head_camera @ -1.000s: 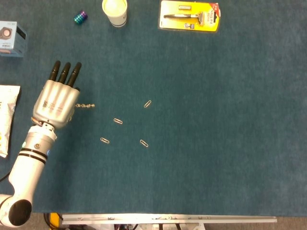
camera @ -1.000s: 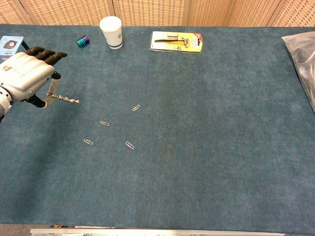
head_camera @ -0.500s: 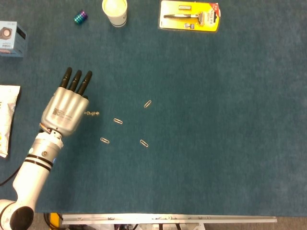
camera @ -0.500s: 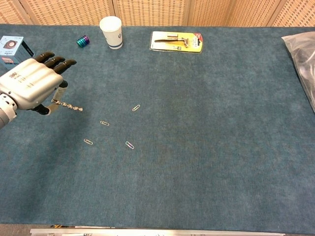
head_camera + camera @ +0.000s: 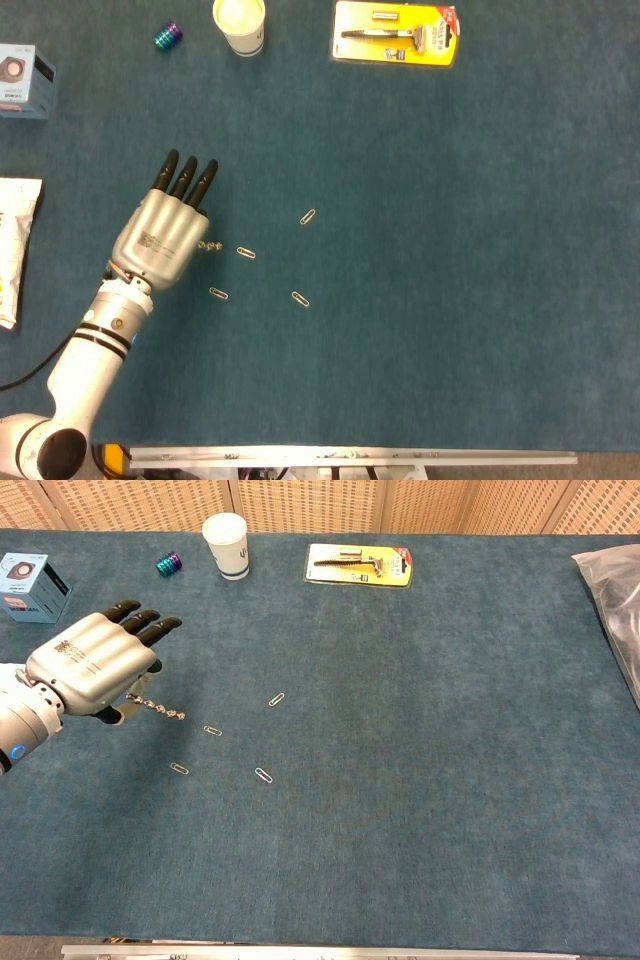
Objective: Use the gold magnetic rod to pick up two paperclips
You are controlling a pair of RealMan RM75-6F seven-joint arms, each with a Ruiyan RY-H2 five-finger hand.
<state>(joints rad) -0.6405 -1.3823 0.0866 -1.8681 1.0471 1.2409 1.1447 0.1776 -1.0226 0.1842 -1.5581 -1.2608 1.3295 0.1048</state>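
My left hand (image 5: 165,238) (image 5: 97,666) holds the gold magnetic rod (image 5: 158,709) beneath its palm. The beaded tip (image 5: 210,245) pokes out to the right, a short way left of one paperclip (image 5: 246,252) (image 5: 213,730). Three more paperclips lie nearby: one lower left (image 5: 218,293) (image 5: 179,769), one lower right (image 5: 300,299) (image 5: 263,775), one upper right (image 5: 308,216) (image 5: 276,699). No clip hangs on the rod. The right hand shows in neither view.
A white paper cup (image 5: 239,23) (image 5: 226,545), a small purple-green object (image 5: 168,36), a yellow blister pack (image 5: 396,33) and a blue box (image 5: 23,81) line the far side. A white packet (image 5: 15,245) lies at the left edge, a clear bag (image 5: 612,590) at right.
My left hand has moved right and toward the near edge with the rod, bringing its tip close to the nearest paperclip. The clips have not moved.
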